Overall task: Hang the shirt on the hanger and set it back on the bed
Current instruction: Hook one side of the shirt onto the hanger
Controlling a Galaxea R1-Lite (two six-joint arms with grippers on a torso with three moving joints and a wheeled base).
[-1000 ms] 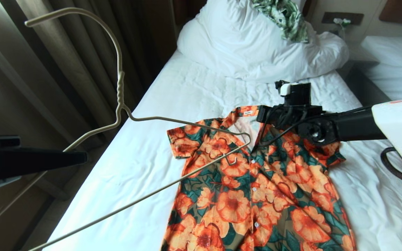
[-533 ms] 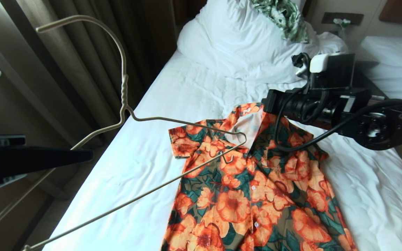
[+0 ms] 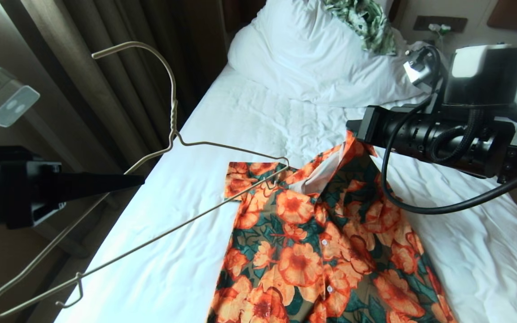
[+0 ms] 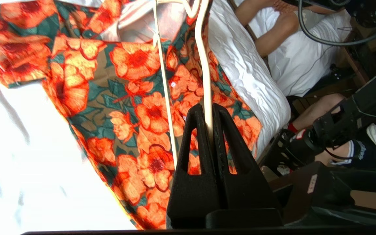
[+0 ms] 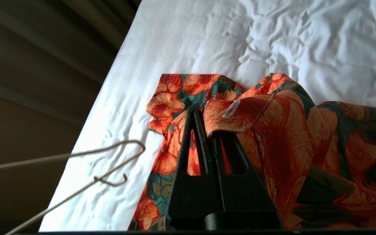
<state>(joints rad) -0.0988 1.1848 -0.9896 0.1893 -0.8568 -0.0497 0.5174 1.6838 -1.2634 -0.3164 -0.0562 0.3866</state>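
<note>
1 shirt [image 3: 330, 251] is lying across the white sheet of 1 bed [image 3: 186, 251], filling the lower centre and lower right of the head frame, its 1 visible short sleeve spreading toward the centre and its collar edge being lifted off the sheet toward the upper right. 1 hanger [image 3: 173, 134] is stretching across the left half of that frame, its hook curving up at the upper left centre, its far corner hovering just over the sleeve at the centre, its other corner reaching the lower left. 2 tools are working. The left tool [image 4: 209, 112], a dark wedge at the left edge of the head frame, is pinching 1 wire of the hanger between its closed fingers, as the left wrist frame is showing at its centre. The right tool [image 5: 207, 130], reaching in from the right edge of the head frame, is clamping a fold of the shirt's collar edge, with the cloth draping over its tip in the centre of the right wrist frame. 1 pile of white duvet and pillow [image 3: 312, 58] is sitting at the top centre of the head frame, with 1 green-and-white leaf-print cloth [image 3: 366, 22] lying on it. Curtains [image 3: 83, 67] are hanging at the upper left. In the upper right of the left wrist frame, 1 person [image 4: 292, 52] in white is sitting beside the bed.
</note>
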